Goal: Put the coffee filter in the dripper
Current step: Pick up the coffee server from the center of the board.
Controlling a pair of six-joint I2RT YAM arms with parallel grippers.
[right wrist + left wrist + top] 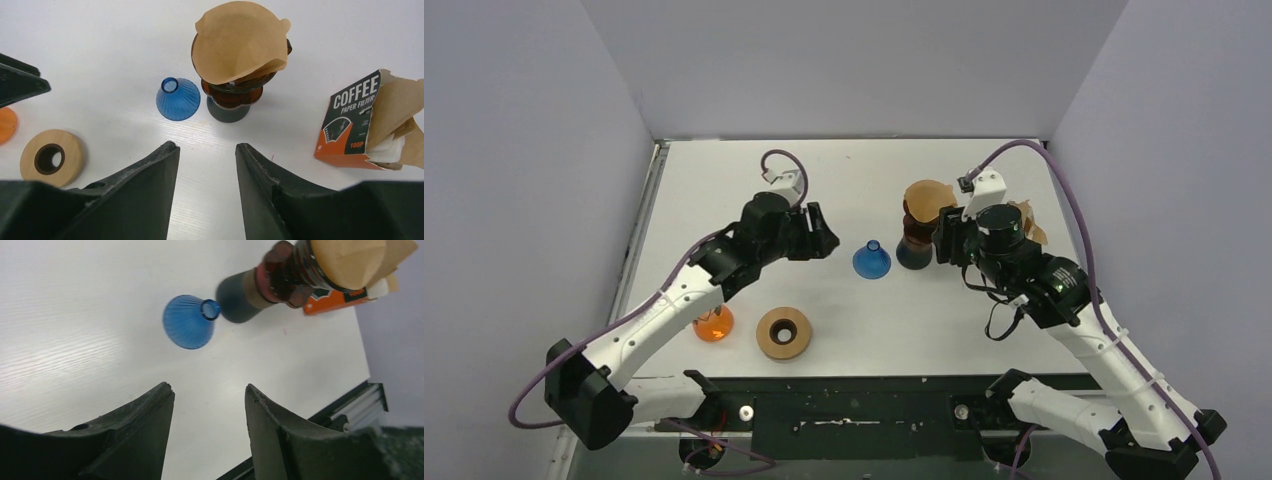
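A brown paper coffee filter (237, 40) sits in the mouth of a dark amber dripper (232, 92), which stands on a dark base; both also show in the top view, the filter (927, 193) above the dripper (916, 232). A blue ribbed cone dripper (177, 98) stands upside down just left of it. My right gripper (206, 146) is open and empty, close in front of the amber dripper and not touching it. My left gripper (209, 390) is open and empty, left of the blue cone (189, 322).
An orange and black coffee filter box (360, 122), torn open with filters sticking out, lies right of the dripper. A wooden ring (783, 332) and an orange glass dripper (713, 324) lie near the front left. White walls enclose the table.
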